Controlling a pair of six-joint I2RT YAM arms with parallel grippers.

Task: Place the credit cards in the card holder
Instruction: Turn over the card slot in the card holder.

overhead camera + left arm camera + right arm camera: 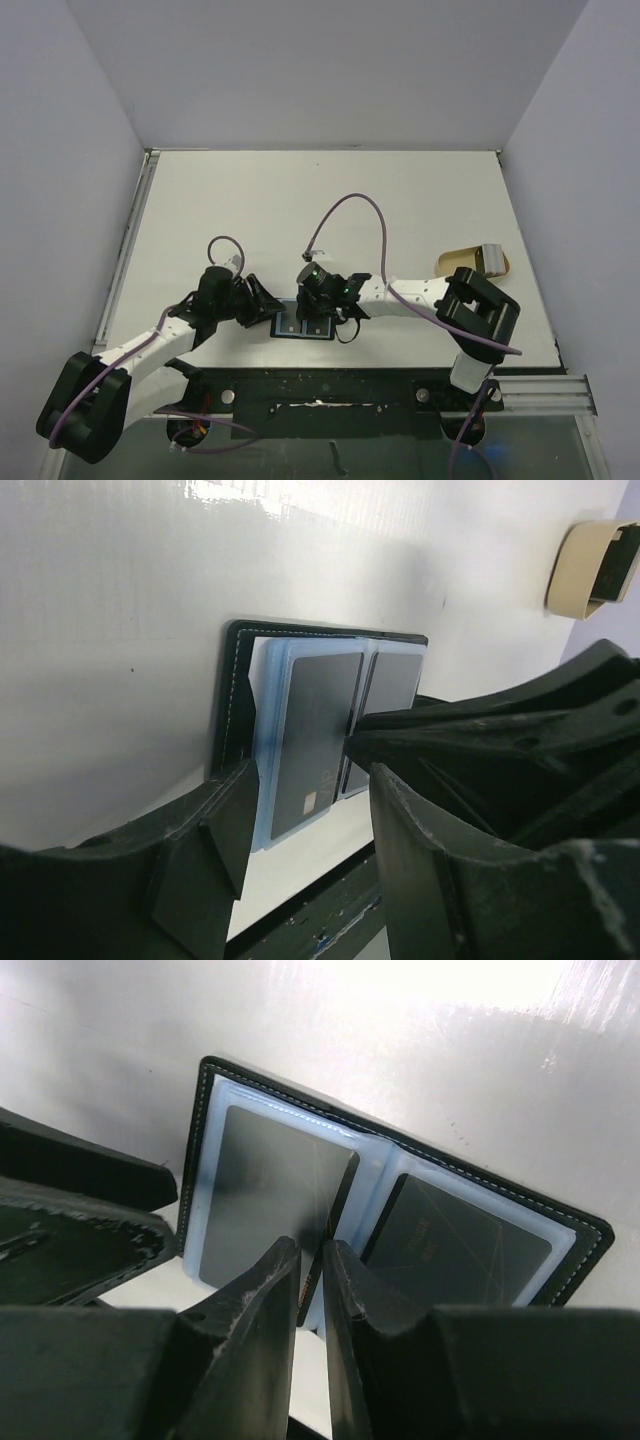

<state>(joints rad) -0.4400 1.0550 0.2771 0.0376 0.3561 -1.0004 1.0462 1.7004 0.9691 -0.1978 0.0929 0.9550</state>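
The black card holder (305, 326) lies open and flat near the table's front edge, its pale blue sleeves up (205, 1080). A grey credit card (265, 1195) lies on its left half, and its chip end sits inside the sleeve in the left wrist view (312, 735). A second dark card (465, 1240) sits in the right sleeve. My right gripper (310, 1252) is almost shut, pinching the left card's inner edge. My left gripper (305, 825) is open at the holder's left end, with one finger (215, 825) against its corner.
A tan shallow tray (475, 262) with a grey item in it sits at the right side of the table and shows in the left wrist view (588, 568). The black rail of the table's front edge (320, 385) runs just in front of the holder.
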